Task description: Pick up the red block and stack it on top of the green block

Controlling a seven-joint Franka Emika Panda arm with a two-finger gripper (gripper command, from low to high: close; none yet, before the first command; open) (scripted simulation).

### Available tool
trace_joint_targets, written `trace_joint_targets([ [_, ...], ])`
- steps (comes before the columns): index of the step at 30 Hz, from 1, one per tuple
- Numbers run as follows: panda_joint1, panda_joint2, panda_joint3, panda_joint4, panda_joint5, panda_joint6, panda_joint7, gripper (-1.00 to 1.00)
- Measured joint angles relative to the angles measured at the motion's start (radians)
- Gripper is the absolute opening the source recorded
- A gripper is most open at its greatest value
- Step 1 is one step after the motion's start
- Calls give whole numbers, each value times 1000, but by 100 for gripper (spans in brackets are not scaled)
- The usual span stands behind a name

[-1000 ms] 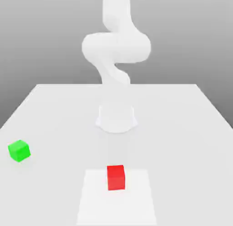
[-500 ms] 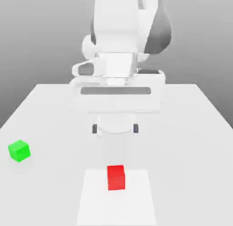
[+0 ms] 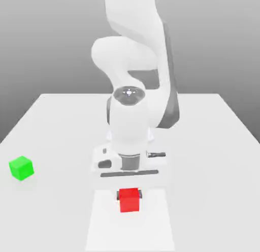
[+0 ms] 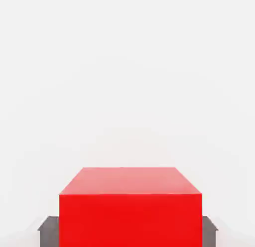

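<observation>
- Near the table's [image 3: 213,144] left edge in the exterior view, you have the green block [image 3: 21,167] resting alone on the bare top, well apart from the arm and from the red block.
- Moving right, toward the middle of the table's near edge, you see the red block [image 3: 129,200] sitting on a slightly brighter white square patch [image 3: 152,225]; the lower end of that patch is cut off by the picture's bottom edge.
- You can make out the gripper [image 3: 129,196] pinching the red block: a dark fingertip [image 3: 118,196] shows at the block's left side and another at its right side, both touching it. Most of each finger is hidden behind the block and under the hand's body.
- Whether the block is resting on the patch or lifted clear of it, you cannot tell from either view.
- Directly behind the block, the white arm [image 3: 134,68] bends down from above, and its upper part runs out of the picture's top. Its base on the table is hidden behind the wrist and hand.
- From the hand view you get the red block [image 4: 130,211] up close, its lower part cut off, with grey fingertips [image 4: 49,231] pressed at both sides and plain white table [image 4: 127,66] beyond.
</observation>
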Motion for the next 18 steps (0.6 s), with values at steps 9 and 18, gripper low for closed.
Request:
trace_joint_targets([
  [9, -2, -214, -2, -30, -7, -185, 4, -100],
  [18, -307, -251, -174, 26, -29, -276, -4, -100],
])
